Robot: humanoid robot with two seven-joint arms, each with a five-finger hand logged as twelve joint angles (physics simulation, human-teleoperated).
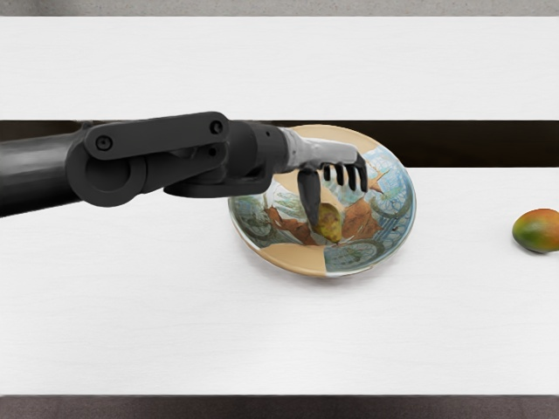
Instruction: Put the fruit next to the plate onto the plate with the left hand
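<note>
Item, left edge: left arm (52, 170), dark grey, comes in from the picture's left edge, cut off there, and lies level above the table (175, 323); its bulky joint housing hides the strip of table and dark gap behind it. Below the arm the white tabletop runs bare to the near edge, with wide open room. Item, centre: left hand (336, 166), over the plate (288, 262); the four fingers (348, 177) hang down, spread apart and short of anything, gripping nothing, while the thumb (308, 199) points straight down just beside the fruit (330, 223). Whether the thumb touches it is hard to make out. The fruit, small and greenish-brown, lies inside the plate near its middle, on the patterned surface. The plate's far-left rim is hidden by the wrist; its near rim is fully visible and well back from the table's front edge. Item, rear: a dark gap (472, 144) runs across behind the plate, and beyond it a second white surface (279, 65). Item, right: open tabletop, then a second fruit (536, 230), red and green, well apart from the plate and almost at the picture's right edge.
</note>
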